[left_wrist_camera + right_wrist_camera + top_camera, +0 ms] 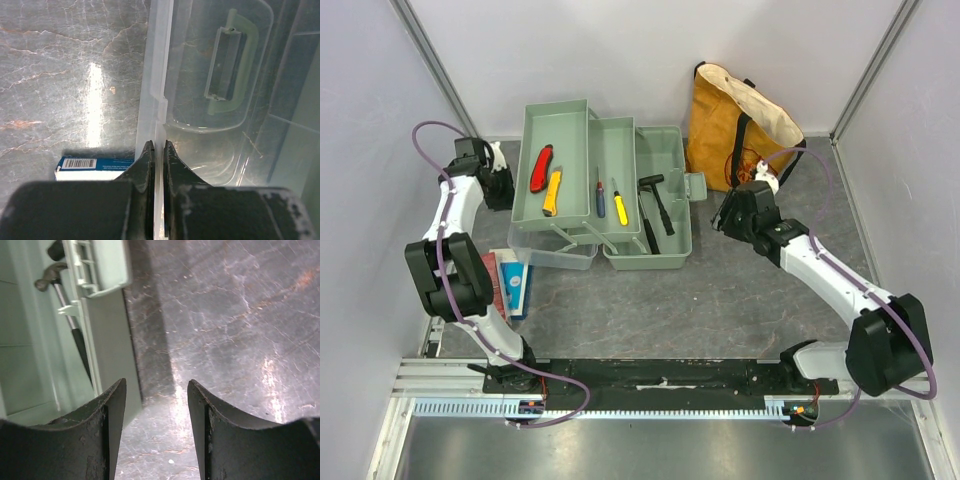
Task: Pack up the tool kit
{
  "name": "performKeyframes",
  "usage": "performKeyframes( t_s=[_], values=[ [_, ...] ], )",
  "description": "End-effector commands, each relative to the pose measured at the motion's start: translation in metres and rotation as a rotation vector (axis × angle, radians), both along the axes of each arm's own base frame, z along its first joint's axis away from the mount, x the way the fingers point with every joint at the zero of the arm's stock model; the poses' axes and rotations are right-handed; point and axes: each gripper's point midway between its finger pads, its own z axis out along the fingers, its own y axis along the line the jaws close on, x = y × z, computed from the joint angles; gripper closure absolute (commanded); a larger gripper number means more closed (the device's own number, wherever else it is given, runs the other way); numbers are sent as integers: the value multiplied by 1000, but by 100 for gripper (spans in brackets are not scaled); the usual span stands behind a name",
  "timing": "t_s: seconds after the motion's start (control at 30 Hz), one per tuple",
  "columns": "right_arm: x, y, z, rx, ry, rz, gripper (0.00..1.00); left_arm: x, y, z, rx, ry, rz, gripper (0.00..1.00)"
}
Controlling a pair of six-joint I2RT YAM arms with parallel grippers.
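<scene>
The left gripper (158, 147) is pinched tight on the rim of the clear lid (192, 117), with a blue packet (95, 167) just beside it. The right gripper (156, 386) hangs spread and empty over the table (240, 315), near the right wall of the toolbox (667, 150) mid-table. Its trays (560, 125) are folded out, with hand tools (541, 168) lying in them. The tote bag (725, 120) stands behind.

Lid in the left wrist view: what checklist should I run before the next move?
1. Grip: left gripper shut on the lid rim: ok.
2. Other arm: right gripper open, empty, beside the toolbox: ok.
3. Contents: tools lie inside the trays and toolbox: ok.
4. Trays folded in for closing: not ok, they are spread open.
5. Blue packet clear of the lid: cannot tell.
</scene>
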Motion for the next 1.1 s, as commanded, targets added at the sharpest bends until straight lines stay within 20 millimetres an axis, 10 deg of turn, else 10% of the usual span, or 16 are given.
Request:
performKeyframes(
  t_s=[0.0, 0.6, 1.07],
  values=[
    [-5, -9, -29, 1, 77, -26, 42, 11, -5, 51, 50, -120, 10, 98],
    [-6, 20, -93, 74, 209, 69, 45, 0, -29, 203, 132, -424, 2, 98],
    [4, 65, -89, 250, 130, 149, 46, -12, -127, 256, 191, -598, -213, 98]
  ],
)
